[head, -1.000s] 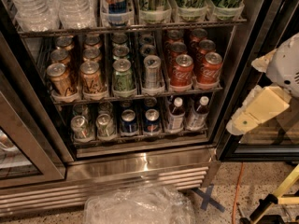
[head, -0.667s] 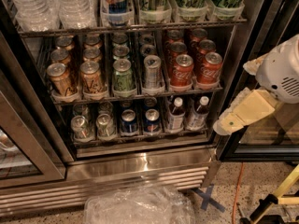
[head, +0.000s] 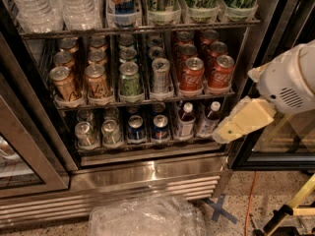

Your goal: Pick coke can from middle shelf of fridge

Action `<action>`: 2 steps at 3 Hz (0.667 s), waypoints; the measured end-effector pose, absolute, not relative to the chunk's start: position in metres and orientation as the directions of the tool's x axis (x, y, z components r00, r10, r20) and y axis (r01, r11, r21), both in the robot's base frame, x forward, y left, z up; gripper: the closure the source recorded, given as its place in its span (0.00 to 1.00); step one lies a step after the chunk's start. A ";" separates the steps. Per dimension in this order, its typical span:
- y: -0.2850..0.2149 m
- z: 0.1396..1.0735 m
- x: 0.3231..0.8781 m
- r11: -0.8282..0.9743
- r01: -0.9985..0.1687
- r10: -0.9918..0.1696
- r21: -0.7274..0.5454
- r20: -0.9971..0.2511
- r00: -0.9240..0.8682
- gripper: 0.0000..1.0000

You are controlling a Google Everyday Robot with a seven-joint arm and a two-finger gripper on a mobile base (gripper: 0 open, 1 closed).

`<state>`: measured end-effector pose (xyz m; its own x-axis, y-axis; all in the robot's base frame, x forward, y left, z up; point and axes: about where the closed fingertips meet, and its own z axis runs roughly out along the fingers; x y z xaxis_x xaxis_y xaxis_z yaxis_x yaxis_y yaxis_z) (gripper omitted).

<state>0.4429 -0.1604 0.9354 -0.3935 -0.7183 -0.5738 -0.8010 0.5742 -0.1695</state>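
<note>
The fridge (head: 147, 176) stands open, with steel frame and slatted base grille. Its middle shelf (head: 142, 102) holds rows of gold-brown, green, silver and red cans. Two rows of coke cans stand at its right end; the front ones are one (head: 191, 74) and another (head: 220, 73). My gripper (head: 231, 127), cream-coloured on a white arm housing (head: 290, 80), hangs at the right, in front of the fridge's right door frame. It is below and right of the front coke cans, apart from them, level with the lower shelf.
Water bottles (head: 54, 4) and tall cans fill the rack above. Blue cans (head: 147, 127) and small bottles (head: 197, 119) fill the rack below. A glass door (head: 275, 151) stands open at right. Crumpled clear plastic (head: 147, 215), a blue tape cross (head: 221, 209) and an orange cable (head: 248, 200) lie on the floor.
My arm and gripper have moved left and down, from the frame's right edge toward the fridge's right door frame. The cans have not moved.
</note>
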 end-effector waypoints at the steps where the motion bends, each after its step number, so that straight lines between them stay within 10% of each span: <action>1: -0.135 0.912 0.446 0.617 -0.779 -0.653 -0.111 -0.624 -0.428 0.00; 2: -0.116 0.892 0.447 0.656 -0.753 -0.583 -0.051 -0.668 -0.462 0.00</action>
